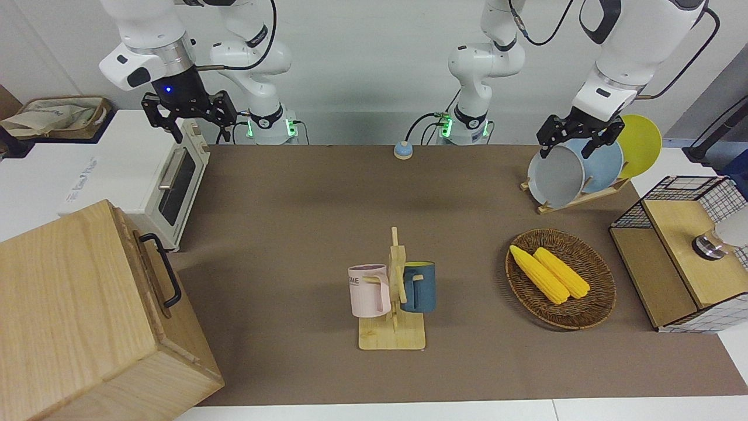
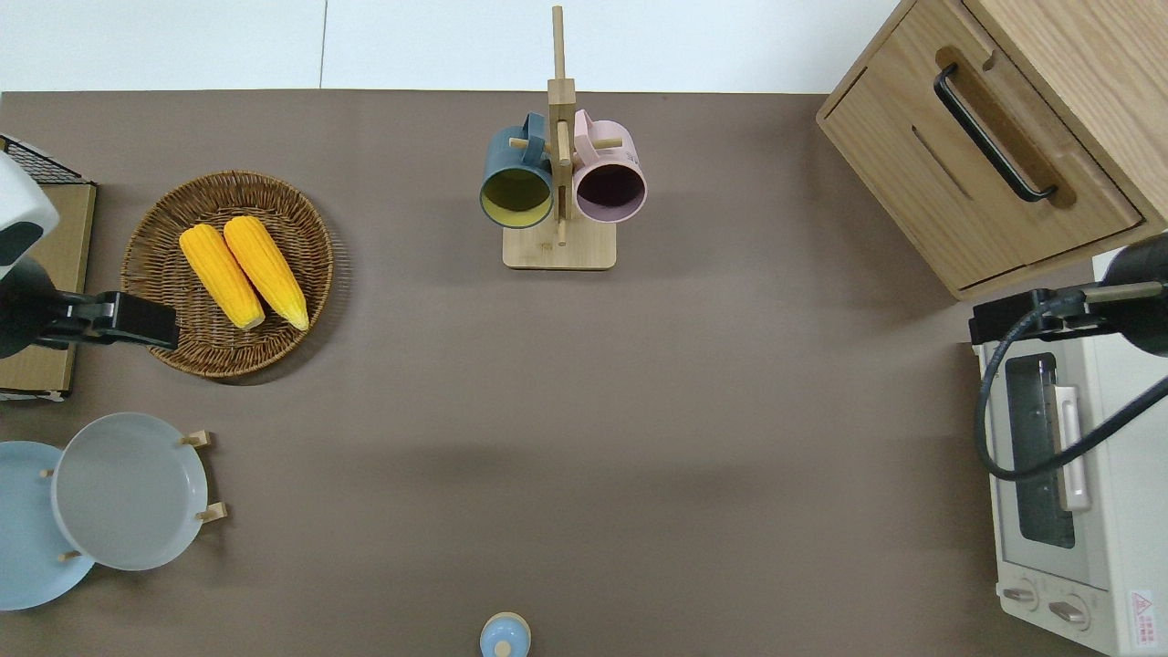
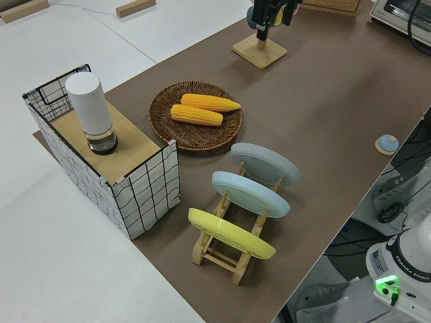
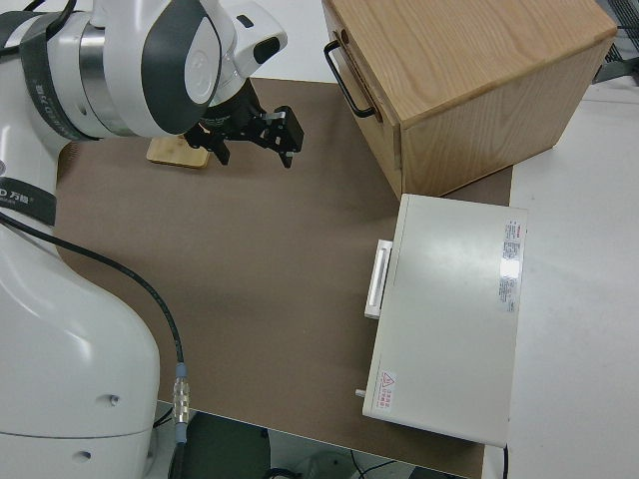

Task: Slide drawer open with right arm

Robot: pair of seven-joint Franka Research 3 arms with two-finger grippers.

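The drawer [image 2: 1022, 119] is the top front of the pale wooden box [image 1: 64, 304] at the right arm's end of the table, and it sits flush with the box, shut. Its black bar handle [image 2: 990, 132] also shows in the front view [image 1: 165, 270] and the right side view [image 4: 349, 85]. My right gripper [image 1: 188, 116], with a blue light on its wrist, is open and empty. In the overhead view the right gripper [image 2: 1008, 319] hangs over the oven's end nearest the box, apart from the handle. It also shows in the right side view [image 4: 255, 135]. The left arm is parked, its gripper [image 1: 575, 139] open.
A white toaster oven [image 2: 1068, 474] stands beside the box, nearer to the robots. A wooden mug rack [image 2: 559, 246] with two mugs stands mid-table. A wicker basket [image 2: 155, 228] with corn, a plate rack [image 1: 575, 196] and a wire-mesh shelf [image 1: 678, 269] are at the left arm's end.
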